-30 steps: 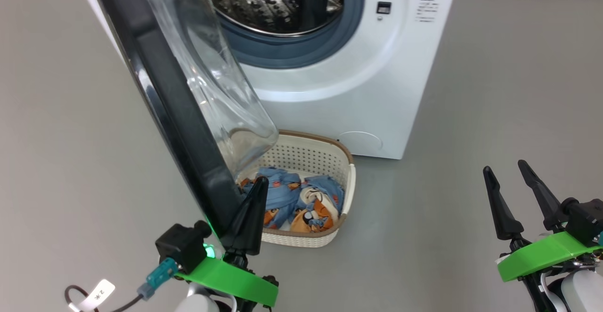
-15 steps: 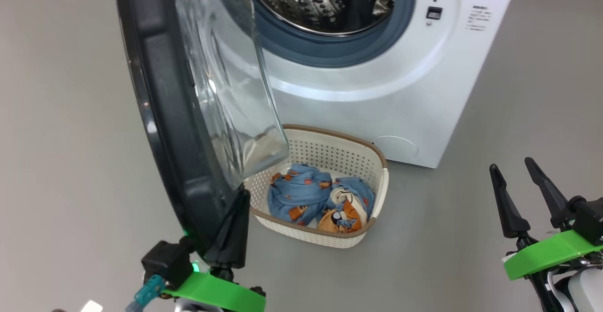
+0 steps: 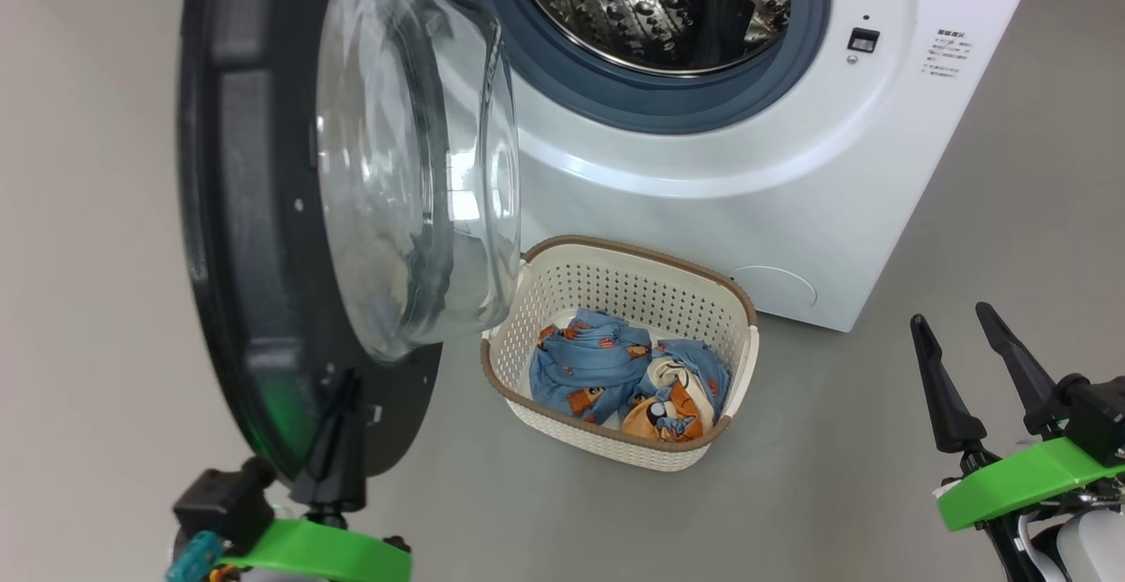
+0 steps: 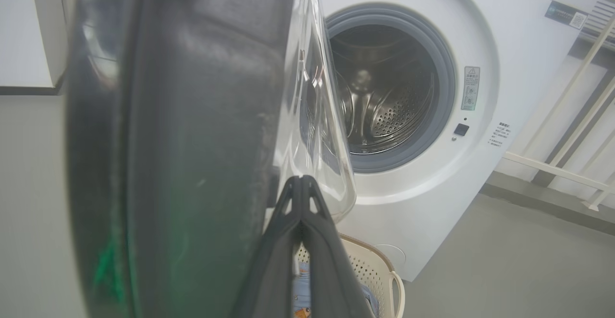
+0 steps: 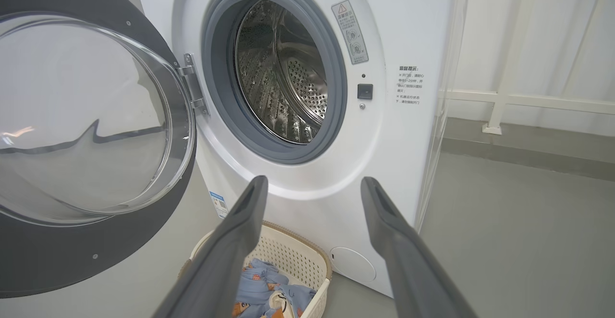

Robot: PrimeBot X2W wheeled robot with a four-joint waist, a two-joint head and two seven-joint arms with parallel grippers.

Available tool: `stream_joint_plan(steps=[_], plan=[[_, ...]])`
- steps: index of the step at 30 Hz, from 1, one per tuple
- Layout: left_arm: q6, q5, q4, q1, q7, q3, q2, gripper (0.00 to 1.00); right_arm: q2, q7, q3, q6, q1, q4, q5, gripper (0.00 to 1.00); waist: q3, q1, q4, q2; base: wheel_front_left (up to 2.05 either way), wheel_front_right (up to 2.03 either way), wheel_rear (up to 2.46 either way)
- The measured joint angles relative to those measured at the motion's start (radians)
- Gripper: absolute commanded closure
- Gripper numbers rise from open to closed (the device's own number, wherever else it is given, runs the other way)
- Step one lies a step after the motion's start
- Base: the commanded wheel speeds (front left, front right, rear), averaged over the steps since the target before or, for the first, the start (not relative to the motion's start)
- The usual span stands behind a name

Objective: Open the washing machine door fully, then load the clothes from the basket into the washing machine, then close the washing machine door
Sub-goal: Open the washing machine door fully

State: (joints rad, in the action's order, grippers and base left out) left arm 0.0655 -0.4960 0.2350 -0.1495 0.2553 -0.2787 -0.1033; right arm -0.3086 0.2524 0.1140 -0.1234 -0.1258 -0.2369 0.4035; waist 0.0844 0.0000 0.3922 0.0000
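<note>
**Opening stage, near its end.** We are viewing the washing machine door (image 3: pixel 255 239) standing wide on its hinge (image 5: pixel 194 87), with its glass bowl facing the washing machine (image 3: pixel 703 186). The drum (image 3: pixel 668 2) is showing no clothes. The left jaws are pressing shut on nothing, with their tips lying against the door's lower inner rim. We are judging that they are pushing the door outward, but whether it is at full swing we cannot tell. The right jaws are standing wide apart and empty, low on the right, well apart from the basket (image 3: pixel 633 287). The clothes (image 3: pixel 598 362) are all sitting in the basket on the floor (image 3: pixel 835 441), just before the machine. Loading and closing are both remaining.
</note>
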Motion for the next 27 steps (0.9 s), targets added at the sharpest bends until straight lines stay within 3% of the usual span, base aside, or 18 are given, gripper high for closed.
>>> stream_joint_plan(steps=[10,27], plan=[[0.015,-0.008,0.015,0.000,-0.001,0.094,-0.044,1.00,-0.003,0.000,-0.002,0.000,0.013,0.007,0.000,0.00,0.015,0.0000,0.023,0.0000,0.00,0.00,0.00],[0.004,0.051,0.100,-0.098,-0.001,0.332,-0.033,1.00,-0.044,0.000,-0.002,0.000,-0.003,0.023,0.000,0.00,0.096,0.0001,0.023,0.0000,0.00,0.00,0.00]])
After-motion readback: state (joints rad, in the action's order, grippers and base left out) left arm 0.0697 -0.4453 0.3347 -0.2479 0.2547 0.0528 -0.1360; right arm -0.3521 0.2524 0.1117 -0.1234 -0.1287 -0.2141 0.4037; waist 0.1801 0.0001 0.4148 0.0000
